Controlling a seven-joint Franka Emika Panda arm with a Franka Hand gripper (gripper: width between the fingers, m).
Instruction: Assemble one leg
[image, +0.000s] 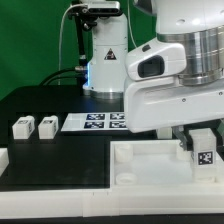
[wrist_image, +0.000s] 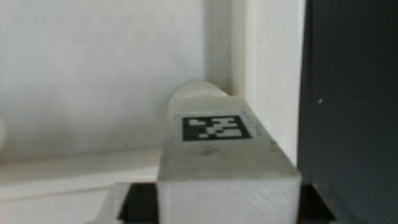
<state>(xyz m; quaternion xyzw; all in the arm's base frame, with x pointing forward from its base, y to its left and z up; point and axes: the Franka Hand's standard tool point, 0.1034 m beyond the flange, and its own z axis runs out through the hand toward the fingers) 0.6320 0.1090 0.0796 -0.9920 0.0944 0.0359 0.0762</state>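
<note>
My gripper (image: 203, 150) is shut on a leg (image: 204, 149), a small white block with a black-and-white tag on its face. It holds the leg upright over the right part of the large white tray-like piece (image: 150, 165). In the wrist view the leg (wrist_image: 217, 150) fills the middle between the dark fingers (wrist_image: 139, 200), its tag facing the camera and its far end close to the tray's white surface (wrist_image: 107, 90). Two more legs (image: 21, 127) (image: 46, 125) lie on the black table at the exterior view's left.
The marker board (image: 98, 121) lies on the table behind the tray. A white robot base (image: 105, 60) stands at the back. A white block (image: 3, 158) sits at the exterior view's left edge. The black table (image: 60, 155) extends left of the tray.
</note>
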